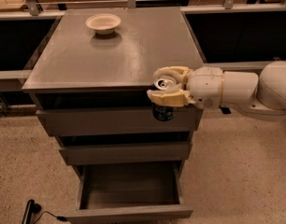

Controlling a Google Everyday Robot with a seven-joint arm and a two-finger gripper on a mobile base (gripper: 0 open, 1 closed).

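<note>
My gripper (165, 87) reaches in from the right on a white arm (236, 88), its cream fingers (168, 97) shut around a dark drink can (163, 111) with a silver top. The can stands upright in the air in front of the cabinet's front edge, at about the height of the cabinet top, right of centre. Its lower half shows below the fingers.
A grey drawer cabinet (110, 55) carries a white bowl (103, 23) at its back left. Its bottom drawer (129, 190) stands pulled open, with nothing visible in it. A black cable (35, 209) lies on the speckled floor at lower left. A wooden rail runs behind.
</note>
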